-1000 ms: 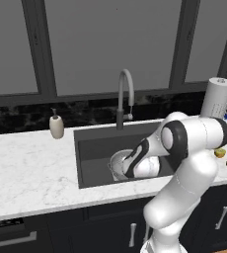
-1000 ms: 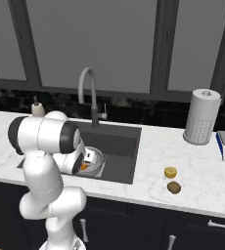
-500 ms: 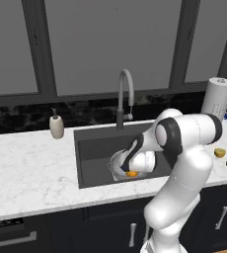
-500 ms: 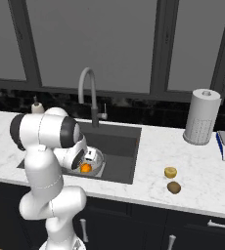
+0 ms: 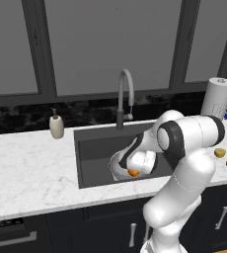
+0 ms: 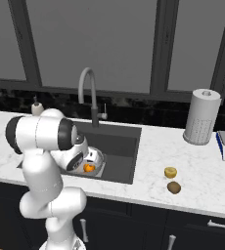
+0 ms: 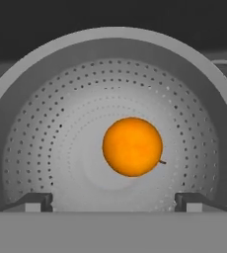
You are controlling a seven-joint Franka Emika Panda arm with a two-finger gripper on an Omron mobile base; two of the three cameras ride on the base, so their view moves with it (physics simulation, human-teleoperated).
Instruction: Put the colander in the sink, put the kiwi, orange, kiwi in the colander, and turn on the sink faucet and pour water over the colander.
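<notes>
Since a second ago the arm has lifted off a little and the orange (image 7: 132, 147), then hidden behind the hand, now shows bare in the colander (image 7: 31, 123). The gripper (image 7: 113, 201) is released, its fingertips (image 7: 36, 201) spread wide. The orange lies free on the colander's perforated bottom, between and beyond the tips, touching neither; the colander sits in the sink (image 5: 93, 163) below the sink faucet (image 5: 125, 94).

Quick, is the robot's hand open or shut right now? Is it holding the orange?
Hand: open, holding nothing. The orange lies free in the colander, between and beyond the fingertips.
</notes>
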